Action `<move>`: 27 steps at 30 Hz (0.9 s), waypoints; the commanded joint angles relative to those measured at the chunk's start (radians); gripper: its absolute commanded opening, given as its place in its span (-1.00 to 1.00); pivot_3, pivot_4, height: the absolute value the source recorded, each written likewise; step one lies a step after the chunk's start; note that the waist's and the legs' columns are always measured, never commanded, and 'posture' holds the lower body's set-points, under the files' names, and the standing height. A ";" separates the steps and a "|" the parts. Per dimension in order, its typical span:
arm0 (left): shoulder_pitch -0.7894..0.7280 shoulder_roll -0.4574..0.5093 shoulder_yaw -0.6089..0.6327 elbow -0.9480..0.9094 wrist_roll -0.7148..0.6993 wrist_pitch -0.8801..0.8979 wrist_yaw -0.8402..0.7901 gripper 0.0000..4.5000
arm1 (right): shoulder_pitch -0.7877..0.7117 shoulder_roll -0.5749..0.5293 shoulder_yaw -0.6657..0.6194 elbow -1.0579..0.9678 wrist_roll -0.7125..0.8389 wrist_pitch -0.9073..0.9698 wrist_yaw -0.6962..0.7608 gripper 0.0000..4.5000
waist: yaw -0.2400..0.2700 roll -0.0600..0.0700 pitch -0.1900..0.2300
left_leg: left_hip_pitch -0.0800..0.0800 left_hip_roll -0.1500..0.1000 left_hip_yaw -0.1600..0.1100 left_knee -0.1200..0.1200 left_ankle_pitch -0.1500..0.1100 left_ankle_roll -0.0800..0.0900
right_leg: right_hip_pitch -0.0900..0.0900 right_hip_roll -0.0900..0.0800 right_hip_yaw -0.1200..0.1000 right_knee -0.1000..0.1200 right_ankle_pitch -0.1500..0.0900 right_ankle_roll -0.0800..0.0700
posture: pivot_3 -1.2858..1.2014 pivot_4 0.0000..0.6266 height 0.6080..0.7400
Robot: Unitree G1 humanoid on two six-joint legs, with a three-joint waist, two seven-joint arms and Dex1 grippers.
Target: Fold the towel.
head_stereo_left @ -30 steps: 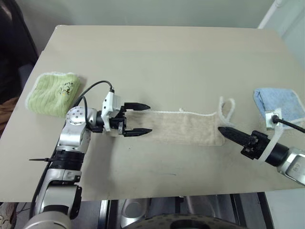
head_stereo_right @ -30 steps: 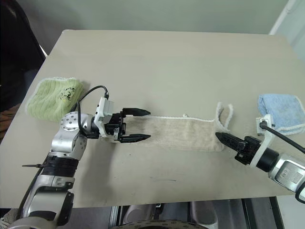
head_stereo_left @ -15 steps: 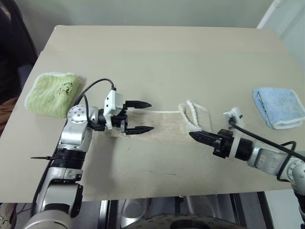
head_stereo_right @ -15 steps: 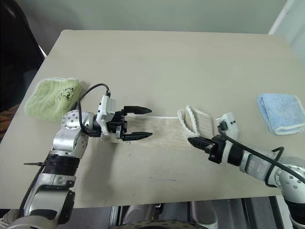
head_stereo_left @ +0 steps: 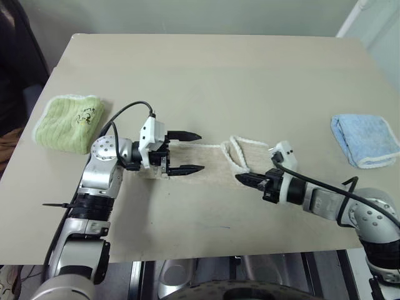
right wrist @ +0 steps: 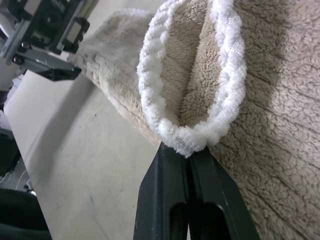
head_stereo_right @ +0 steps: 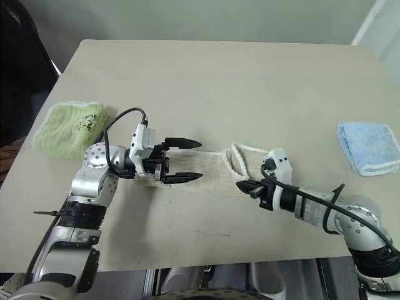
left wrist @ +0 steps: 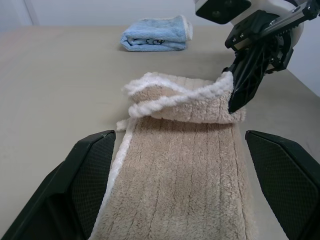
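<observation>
The beige towel [head_stereo_left: 209,164] lies as a long strip across the middle of the table. Its right end, edged in white, is lifted and curled back over the rest. My right gripper [head_stereo_left: 240,179] is shut on that white edging [right wrist: 192,137] at the near corner. My left gripper [head_stereo_left: 192,151] is open and level, one finger on each side of the towel's left end. The left wrist view shows its fingers [left wrist: 75,185] flanking the flat strip [left wrist: 185,165], with the right gripper [left wrist: 235,102] holding the raised fold beyond.
A folded light-green towel [head_stereo_left: 67,122] lies at the table's left edge. A folded light-blue towel [head_stereo_left: 365,139] lies at the right edge. The tan table [head_stereo_left: 219,69] has bare room behind the towel. Its front edge runs close below both arms.
My right gripper has carried the towel's right end leftward and slightly down, so the strip is shorter with a raised fold. The left gripper has stayed put and open.
</observation>
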 commanded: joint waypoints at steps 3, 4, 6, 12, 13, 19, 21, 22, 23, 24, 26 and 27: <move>-0.005 -0.005 0.005 -0.024 -0.001 -0.012 0.008 1.00 | -0.008 0.015 -0.006 -0.034 0.003 0.015 0.003 -0.80 | 0.000 0.000 0.000 | 0.000 0.000 0.000 0.000 0.000 0.000 | 0.000 0.000 0.000 0.000 0.000 -0.001 | 0.03 -0.52 0.44; -0.004 -0.007 0.006 -0.025 -0.002 -0.011 0.010 1.00 | -0.011 0.016 -0.008 -0.039 0.003 0.015 0.007 -0.72 | 0.000 0.000 0.000 | 0.000 0.000 0.000 0.000 0.000 0.000 | 0.000 0.000 0.000 0.000 0.000 -0.001 | 0.03 -0.52 0.44; -0.003 -0.010 0.009 -0.030 -0.008 -0.006 0.013 1.00 | -0.015 0.012 -0.019 -0.047 0.009 0.015 0.017 -0.44 | 0.000 0.000 0.000 | 0.000 0.000 0.000 0.000 0.000 0.000 | 0.000 0.000 0.000 0.000 -0.001 -0.002 | 0.03 -0.52 0.44; -0.032 -0.019 0.022 -0.025 -0.031 0.020 0.025 1.00 | -0.013 -0.028 -0.102 -0.074 0.095 -0.004 0.074 0.44 | 0.000 0.000 0.000 | 0.000 0.000 0.000 0.000 0.001 -0.001 | 0.000 0.000 0.000 0.000 -0.001 -0.003 | 0.03 -0.52 0.44; -0.040 -0.023 0.025 -0.022 -0.036 0.024 0.028 1.00 | -0.011 -0.034 -0.121 -0.086 0.111 -0.015 0.091 0.54 | 0.001 0.000 0.000 | -0.001 0.000 0.000 0.000 0.001 -0.001 | 0.000 0.000 0.000 0.000 -0.001 -0.003 | 0.03 -0.52 0.44; -0.090 -0.102 0.052 -0.067 -0.137 0.130 0.085 1.00 | 0.011 -0.020 -0.265 -0.058 0.072 -0.140 0.141 0.75 | 0.002 0.000 0.000 | -0.001 0.000 0.000 0.000 0.002 -0.001 | 0.001 0.000 0.000 0.000 -0.001 -0.003 | 0.03 -0.52 0.44; -0.103 -0.131 0.047 -0.081 -0.165 0.172 0.100 1.00 | 0.019 -0.010 -0.266 -0.052 0.012 -0.169 0.169 0.54 | 0.002 0.000 0.000 | 0.000 0.000 0.000 0.000 0.002 -0.001 | 0.001 0.000 0.000 0.000 -0.001 -0.003 | 0.03 -0.52 0.44; -0.106 -0.140 0.041 -0.084 -0.171 0.184 0.095 0.92 | 0.023 -0.003 -0.266 -0.049 -0.012 -0.185 0.184 0.39 | 0.002 0.000 0.000 | 0.000 0.000 0.000 0.000 0.002 -0.001 | 0.001 0.000 0.000 0.000 -0.001 -0.003 | 0.03 -0.52 0.44; -0.103 -0.143 0.031 -0.085 -0.177 0.193 0.070 0.83 | 0.023 0.008 -0.266 -0.043 -0.038 -0.202 0.193 0.23 | 0.001 0.000 0.000 | 0.000 0.000 0.000 0.000 0.002 -0.001 | 0.001 0.000 0.000 0.000 0.001 0.001 | 0.03 -0.52 0.44; -0.097 -0.141 0.020 -0.087 -0.180 0.202 0.046 0.74 | 0.022 0.021 -0.266 -0.036 -0.059 -0.217 0.197 0.08 | 0.001 0.000 0.000 | 0.000 0.000 0.000 0.000 0.002 -0.001 | 0.001 0.000 0.000 0.000 0.003 0.004 | 0.03 -0.52 0.44; -0.087 -0.146 0.001 -0.072 -0.168 0.191 0.018 0.43 | 0.021 0.041 -0.262 -0.022 -0.109 -0.246 0.219 -0.24 | 0.000 0.000 0.000 | 0.001 0.000 0.001 0.000 0.002 -0.001 | 0.001 0.000 0.000 0.000 0.003 0.005 | 0.03 -0.52 0.44; -0.087 -0.151 -0.006 -0.057 -0.158 0.178 0.012 0.29 | 0.020 0.050 -0.255 -0.016 -0.137 -0.257 0.231 -0.39 | 0.000 0.000 0.000 | 0.001 0.000 0.000 0.000 0.002 -0.001 | 0.001 0.000 0.000 0.000 0.004 0.005 | 0.03 -0.52 0.44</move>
